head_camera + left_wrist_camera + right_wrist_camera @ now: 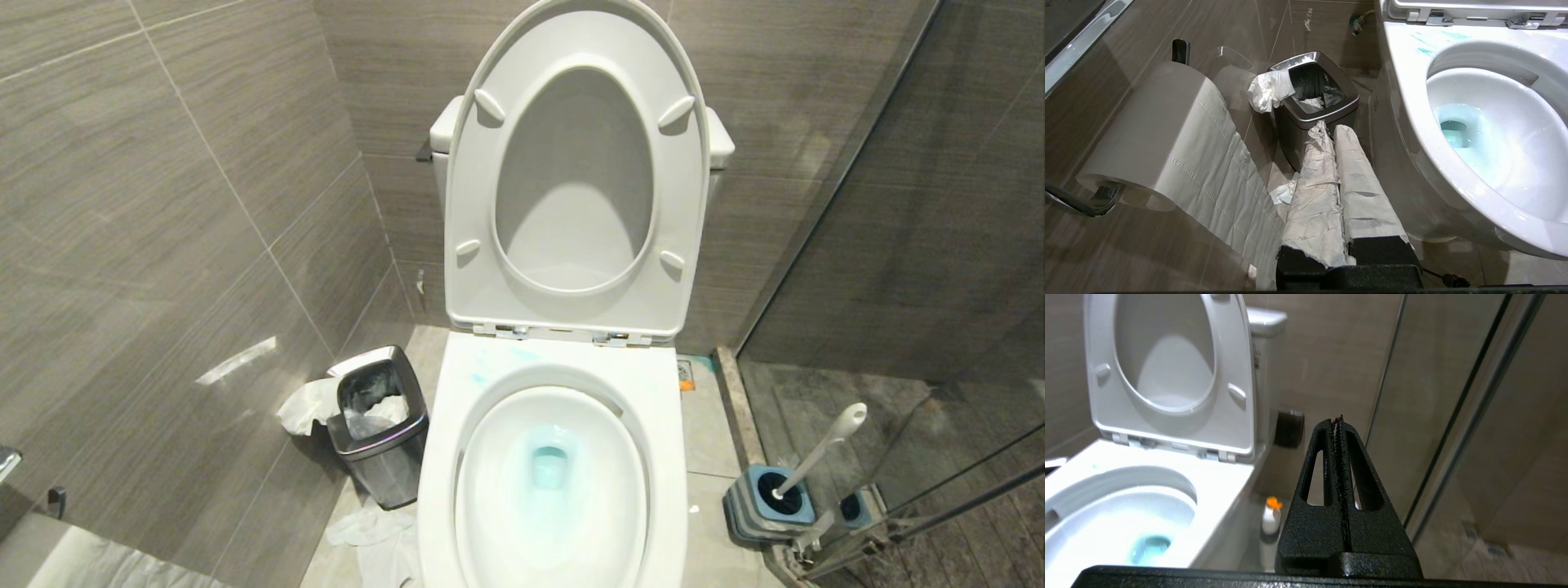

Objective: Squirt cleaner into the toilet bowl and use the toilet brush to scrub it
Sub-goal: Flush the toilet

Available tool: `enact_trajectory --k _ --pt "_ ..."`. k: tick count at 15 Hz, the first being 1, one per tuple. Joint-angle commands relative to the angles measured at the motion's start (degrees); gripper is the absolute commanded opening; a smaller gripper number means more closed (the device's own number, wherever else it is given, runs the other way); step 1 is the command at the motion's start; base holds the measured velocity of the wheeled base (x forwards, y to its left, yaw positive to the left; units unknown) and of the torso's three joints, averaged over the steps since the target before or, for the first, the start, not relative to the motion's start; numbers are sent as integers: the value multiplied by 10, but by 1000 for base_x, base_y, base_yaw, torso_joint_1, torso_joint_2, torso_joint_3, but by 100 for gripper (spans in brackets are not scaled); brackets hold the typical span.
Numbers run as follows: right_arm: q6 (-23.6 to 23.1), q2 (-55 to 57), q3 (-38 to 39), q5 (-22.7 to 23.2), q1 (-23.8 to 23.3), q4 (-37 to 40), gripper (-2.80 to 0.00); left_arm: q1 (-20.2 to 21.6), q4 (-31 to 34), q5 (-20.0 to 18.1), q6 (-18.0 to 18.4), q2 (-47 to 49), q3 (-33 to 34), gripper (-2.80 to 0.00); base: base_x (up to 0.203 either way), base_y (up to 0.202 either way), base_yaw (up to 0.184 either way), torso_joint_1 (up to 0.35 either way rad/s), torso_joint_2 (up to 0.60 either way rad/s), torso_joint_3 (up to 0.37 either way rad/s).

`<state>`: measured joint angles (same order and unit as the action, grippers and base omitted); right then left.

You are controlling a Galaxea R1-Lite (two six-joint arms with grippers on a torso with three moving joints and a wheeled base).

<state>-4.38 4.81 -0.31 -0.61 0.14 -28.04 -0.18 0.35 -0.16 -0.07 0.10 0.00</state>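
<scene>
Legible text, labels, brands, numbers, signs: none for you to record in any of the three views. No lettering can be made out on any item in view.
</scene>
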Motion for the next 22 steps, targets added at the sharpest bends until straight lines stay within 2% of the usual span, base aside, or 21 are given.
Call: enact_trajectory --k 1,4,7,13,18,22 --pt "0 -35 2 -1 0 32 -280 0 0 0 0 0 1 -280 0 0 0 0 0 0" --pt "2 -48 2 1 0 86 -280 0 0 0 0 0 1 -280 0 0 0 0 0 0" --pt "24 -48 3 4 0 158 -280 0 0 0 0 0 1 -280 0 0 0 0 0 0" --pt "24 -48 3 5 0 275 -280 0 0 0 0 0 1 -280 0 0 0 0 0 0" --pt "69 -48 2 4 0 283 -280 0 0 0 0 0 1 -280 0 0 0 0 0 0" --pt "74 -48 2 2 0 283 -280 0 0 0 0 0 1 -280 0 0 0 0 0 0"
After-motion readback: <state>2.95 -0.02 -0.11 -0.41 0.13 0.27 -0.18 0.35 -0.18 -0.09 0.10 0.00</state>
